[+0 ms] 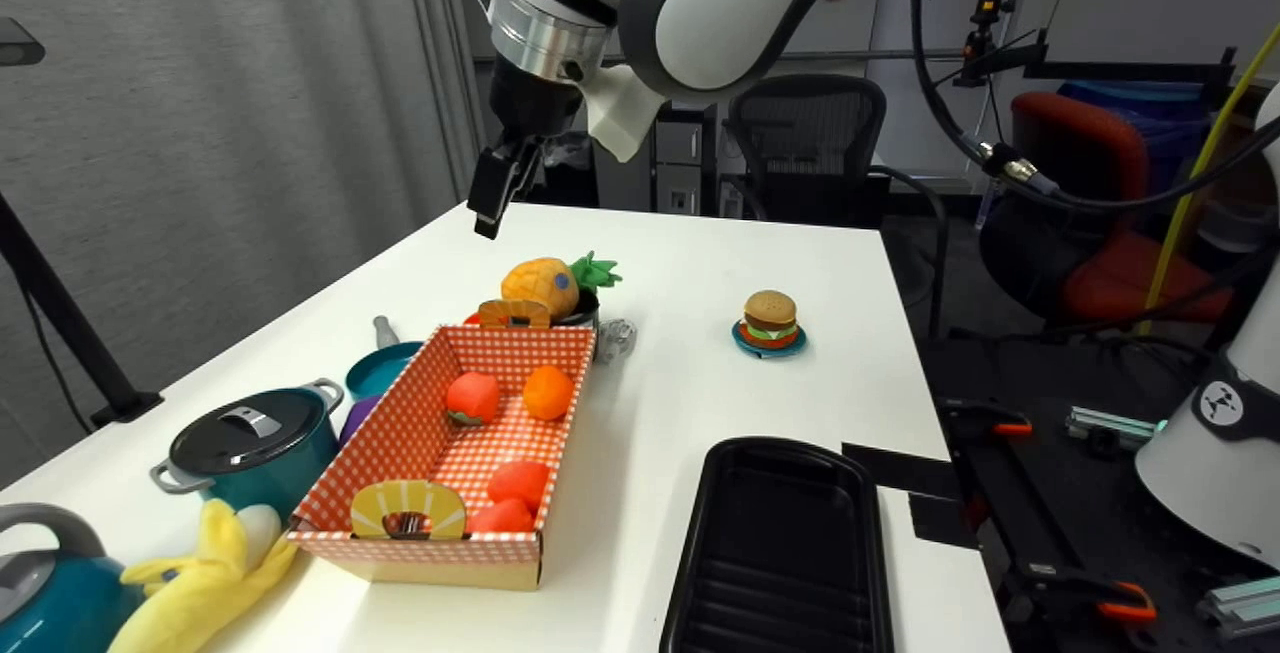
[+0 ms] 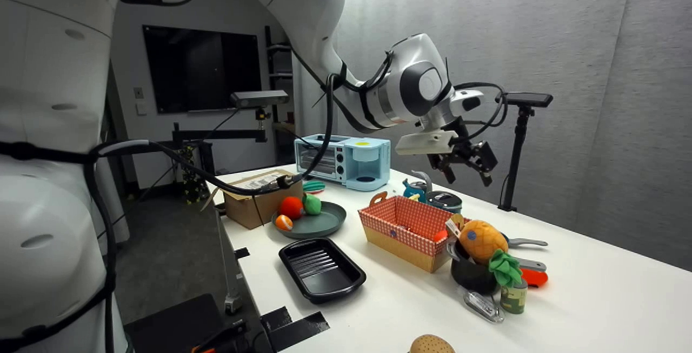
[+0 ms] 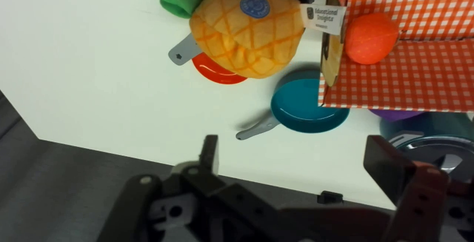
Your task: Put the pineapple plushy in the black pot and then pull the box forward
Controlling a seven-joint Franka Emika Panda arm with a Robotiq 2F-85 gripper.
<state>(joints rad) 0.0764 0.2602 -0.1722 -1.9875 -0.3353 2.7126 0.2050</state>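
claw (image 3: 292,156): spread wide, nothing held | pineapple plushy (image 2: 481,239): perched high in black pot (image 2: 469,276) | box (image 2: 397,245): just beside black pot | risk: dragging box may nudge pot, toppling plushy

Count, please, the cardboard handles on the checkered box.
2: one handle at the end of the box by the pineapple plushy, the second handle at the opposite end. None seems hidden.

White table (image 1: 690,263) beneath checkered box (image 2: 397,246), black pot (image 2: 471,277), black tray (image 1: 780,553), teal lidded pot (image 1: 262,448), dark plate (image 2: 327,224).
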